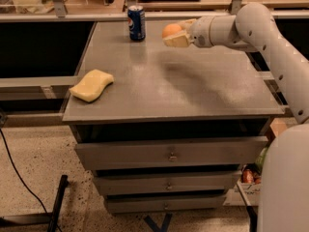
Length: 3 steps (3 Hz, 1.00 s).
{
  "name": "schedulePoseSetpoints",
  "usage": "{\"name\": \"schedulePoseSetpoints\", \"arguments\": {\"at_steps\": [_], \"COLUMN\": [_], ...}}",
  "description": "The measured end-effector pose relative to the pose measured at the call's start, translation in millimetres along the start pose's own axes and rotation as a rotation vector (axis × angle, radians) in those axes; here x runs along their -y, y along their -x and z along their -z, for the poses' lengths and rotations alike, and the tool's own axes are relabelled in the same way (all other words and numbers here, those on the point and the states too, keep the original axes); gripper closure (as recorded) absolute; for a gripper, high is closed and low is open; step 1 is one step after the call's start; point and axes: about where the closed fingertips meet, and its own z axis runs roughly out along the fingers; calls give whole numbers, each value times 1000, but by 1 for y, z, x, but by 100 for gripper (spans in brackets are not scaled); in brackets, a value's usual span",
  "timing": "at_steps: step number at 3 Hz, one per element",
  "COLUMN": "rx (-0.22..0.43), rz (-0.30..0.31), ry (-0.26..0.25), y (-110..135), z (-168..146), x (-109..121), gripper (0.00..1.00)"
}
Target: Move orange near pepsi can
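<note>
The orange is held between the cream fingers of my gripper, above the far part of the grey cabinet top. My white arm reaches in from the right. The pepsi can stands upright at the far edge of the top, a short way to the left of the orange. The gripper is shut on the orange and holds it off the surface.
A pale yellow sponge lies at the left front of the cabinet top. Drawers are below the top. A shelf with items runs behind the cabinet. A box with packages sits on the floor at the right.
</note>
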Motion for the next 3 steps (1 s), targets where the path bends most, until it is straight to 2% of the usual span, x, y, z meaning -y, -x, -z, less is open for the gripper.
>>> {"name": "schedulePoseSetpoints", "arguments": {"at_steps": [1, 3], "rx": [41, 70], "rz": [-33, -56], "ry": [-38, -60], "y": [0, 10], "z": [-22, -63], "x": [8, 16], "gripper": [100, 100]}}
